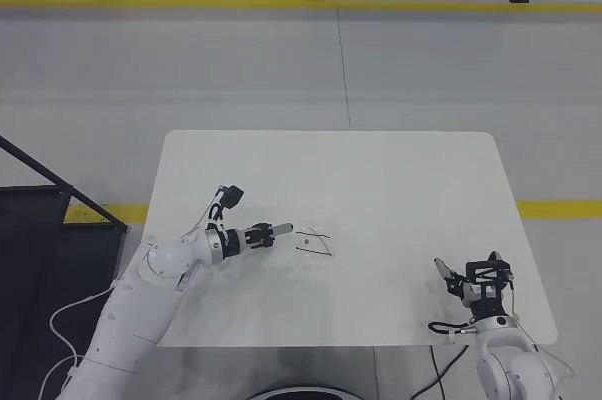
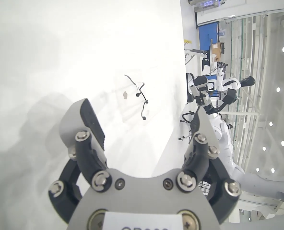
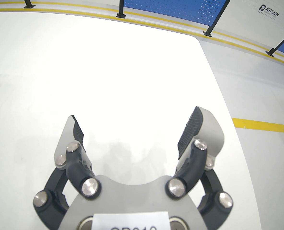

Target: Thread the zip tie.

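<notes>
Start of task, by the look of it: nothing gripped, nothing threaded. Zip tie [image 1: 315, 243] at a clear stand on the table [image 1: 401, 170], thin, black, kinked, no closed loop to be seen. Left gripper [image 1: 284, 229] just beside the zip tie, spread wide, empty, pointed toward it. Right gripper [image 3: 136, 113] well apart from the zip tie, likewise wide and empty. Left to do, most likely: pick up, line tail with head, push through.

The zip tie [image 2: 146, 101] looked black on the white table [image 1: 401, 180]; the right gripper [image 3: 135, 113] was grey with black ribbed pads [image 3: 188, 130].
</notes>
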